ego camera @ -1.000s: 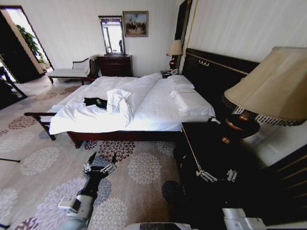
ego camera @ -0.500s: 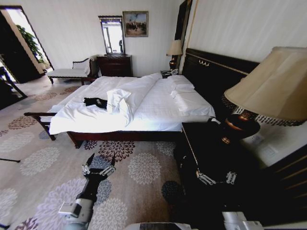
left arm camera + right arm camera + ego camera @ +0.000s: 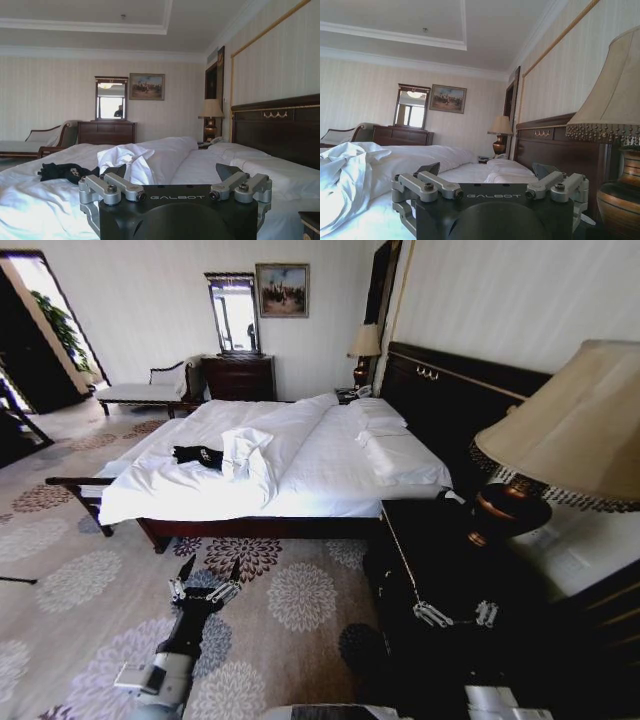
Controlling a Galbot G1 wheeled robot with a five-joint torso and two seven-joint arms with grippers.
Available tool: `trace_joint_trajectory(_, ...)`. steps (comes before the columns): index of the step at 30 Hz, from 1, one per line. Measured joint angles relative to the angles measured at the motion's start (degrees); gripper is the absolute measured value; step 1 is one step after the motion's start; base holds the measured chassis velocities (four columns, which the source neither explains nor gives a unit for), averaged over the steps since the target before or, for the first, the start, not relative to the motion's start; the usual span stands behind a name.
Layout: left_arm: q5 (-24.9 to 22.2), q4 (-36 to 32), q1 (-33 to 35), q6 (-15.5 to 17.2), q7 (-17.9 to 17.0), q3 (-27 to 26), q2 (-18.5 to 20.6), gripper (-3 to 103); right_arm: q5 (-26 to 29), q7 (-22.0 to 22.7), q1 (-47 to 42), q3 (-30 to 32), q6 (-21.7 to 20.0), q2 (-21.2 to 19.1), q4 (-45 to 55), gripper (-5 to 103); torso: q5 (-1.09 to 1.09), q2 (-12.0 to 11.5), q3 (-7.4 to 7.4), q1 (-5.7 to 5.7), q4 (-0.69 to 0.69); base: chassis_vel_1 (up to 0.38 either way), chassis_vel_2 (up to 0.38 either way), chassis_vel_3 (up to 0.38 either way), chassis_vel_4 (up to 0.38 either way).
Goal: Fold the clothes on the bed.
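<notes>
Nothing of the fold has begun, judging by how things lie. The T-shirt point(image 3: 198, 454) sits crumpled in a dark heap on the bed point(image 3: 330, 465), near the foot end, just beside a bunched ridge of the duvet point(image 3: 248, 452). It has not been spread flat, so flattening and every fold are left to do.

The left pincer point(image 3: 205, 589) hangs high over the patterned carpet point(image 3: 90, 590), fingers spread, holding nothing. The T-shirt lies well ahead of it and below its level, back from the near edge of the mattress; in the left wrist view the T-shirt point(image 3: 62, 171) shows beyond the left pincer point(image 3: 175, 187), off to one side of its line.

The right pincer point(image 3: 456, 613) is also spread and empty, held above the dark nightstand point(image 3: 430, 540), with the lamp point(image 3: 540, 455) close on its outer side. The T-shirt is far across from it, toward the left pincer's side, and the right wrist view looks past the right pincer point(image 3: 490, 187) along the pillow end of the bed.

By my reading, the robot is too far off to reach the cloth from here.
</notes>
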Motion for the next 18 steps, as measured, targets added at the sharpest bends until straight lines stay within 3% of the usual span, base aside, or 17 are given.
trace_joint_trajectory(18,0.1,-0.77,0.46,0.66,-0.02,0.06,-0.09,100,2.89,1.17,3.28,1.54,-0.88,-1.65,-2.57,100,0.01,0.01,0.0,-0.02,0.0,-0.076,0.077,0.077,-0.061)
